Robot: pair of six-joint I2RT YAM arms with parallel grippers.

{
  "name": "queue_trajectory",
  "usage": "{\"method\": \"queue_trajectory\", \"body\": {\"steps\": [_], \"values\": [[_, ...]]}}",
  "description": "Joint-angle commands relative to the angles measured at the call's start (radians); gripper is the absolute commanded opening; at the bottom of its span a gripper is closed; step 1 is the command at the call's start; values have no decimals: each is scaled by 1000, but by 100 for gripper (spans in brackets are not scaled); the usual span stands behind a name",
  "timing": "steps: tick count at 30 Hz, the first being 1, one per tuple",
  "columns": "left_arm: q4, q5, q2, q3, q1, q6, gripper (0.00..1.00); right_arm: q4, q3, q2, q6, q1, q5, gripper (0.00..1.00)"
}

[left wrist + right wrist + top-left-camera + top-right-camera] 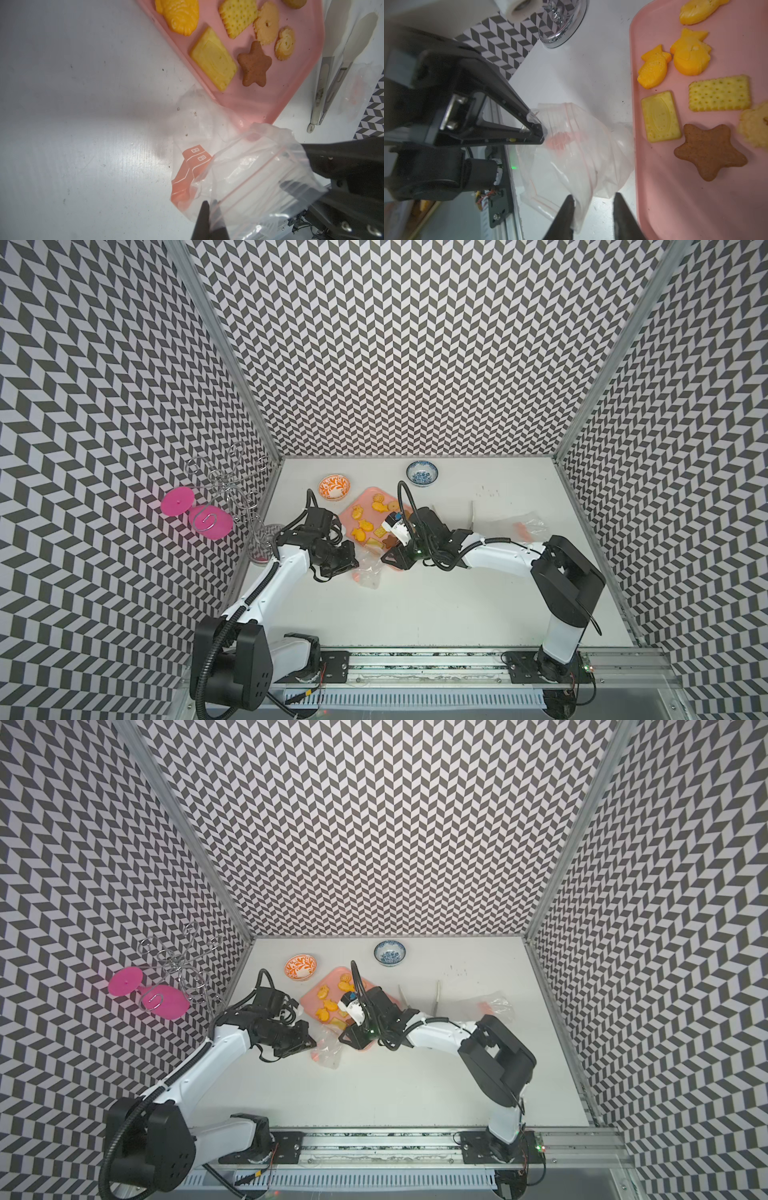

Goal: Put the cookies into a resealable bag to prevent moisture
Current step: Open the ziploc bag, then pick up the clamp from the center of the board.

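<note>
While the left pincer [536, 129] is clamped tight on the zip edge of the bag [571, 158], the right pincer [593, 216] hangs at the bag's other edge with its jaws apart, holding nothing. The zip line runs from one pincer toward the other. The cookies [660, 116] lie on the pink tray [675, 203], just beside the bag, and the right arm is nearer to them. The right wrist view shows seven cookies: six yellow, one brown star. A second bag [528, 526] lies farther off on the counter [415, 605].
</note>
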Motion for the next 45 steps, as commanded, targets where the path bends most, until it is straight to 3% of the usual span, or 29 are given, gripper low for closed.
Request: {"method": "queue_trajectory", "body": {"steps": [1, 8, 12, 14, 18, 23, 31, 40, 45], "values": [[-22, -14, 4, 19, 6, 18, 0, 15, 12, -74, -60, -4, 38, 47], [-9, -11, 40, 32, -2, 19, 0, 62, -259, -373, -82, -64, 244, 81], [3, -11, 52, 37, -13, 19, 0, 66, -454, -541, -15, -113, 654, 93], [5, -8, 64, 41, -16, 18, 0, 90, -538, -591, 39, -159, 759, 95], [11, -8, 88, 56, -21, 31, 0, 314, -672, -581, 68, -205, 711, 98], [15, -11, 99, 79, -26, 44, 0, 203, -558, -381, 90, -243, 710, 99], [16, -7, 118, 94, -32, 56, 0, 316, -509, -190, 70, -288, 737, 98], [20, -10, 122, 90, -32, 64, 0, 436, -459, -35, 23, -307, 785, 92], [16, -14, 119, 85, -34, 70, 0, 459, -444, 32, 15, -305, 822, 82]]}}
